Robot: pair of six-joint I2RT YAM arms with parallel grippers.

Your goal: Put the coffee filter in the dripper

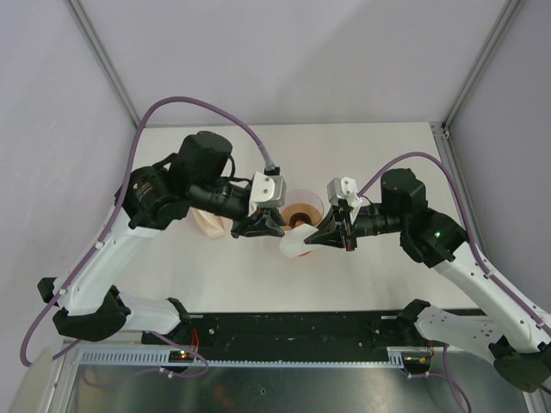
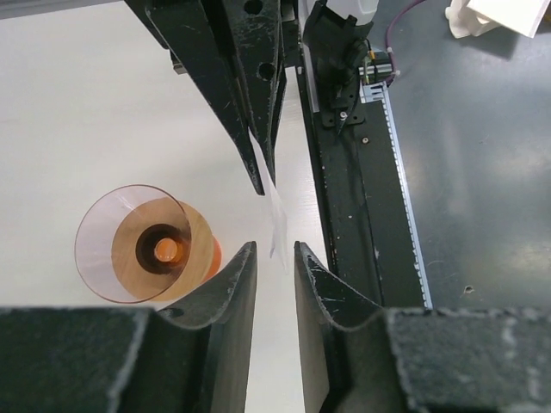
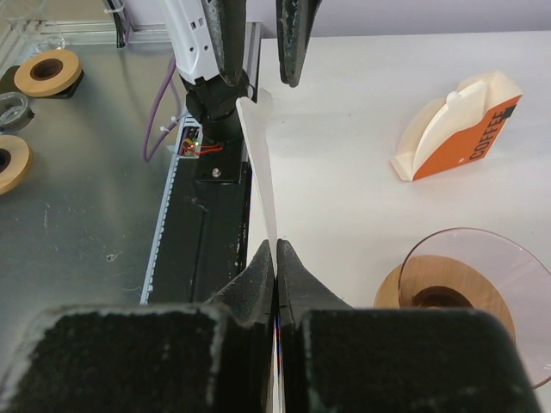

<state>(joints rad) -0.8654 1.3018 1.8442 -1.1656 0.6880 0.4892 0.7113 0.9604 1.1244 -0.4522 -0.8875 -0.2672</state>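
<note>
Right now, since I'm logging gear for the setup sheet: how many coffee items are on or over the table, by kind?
coffee filter, single sheet: 1
dripper: 1
pack of folded filters: 1
Total: 3

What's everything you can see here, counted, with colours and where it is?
filter: one, white, hanging edge-on between the two grippers
dripper: one, translucent pinkish-orange, on the table beside the filter
filter stack: one, cream, in an orange holder on the table, left of the dripper
rings: two, tan, on the grey metal surface off the table
table: one, white
rail: one, black, along the table's near edge
cables: two, purple, one looping over each arm
left gripper: black, open, tips at the filter's free end
right gripper: black, shut on the filter
</note>
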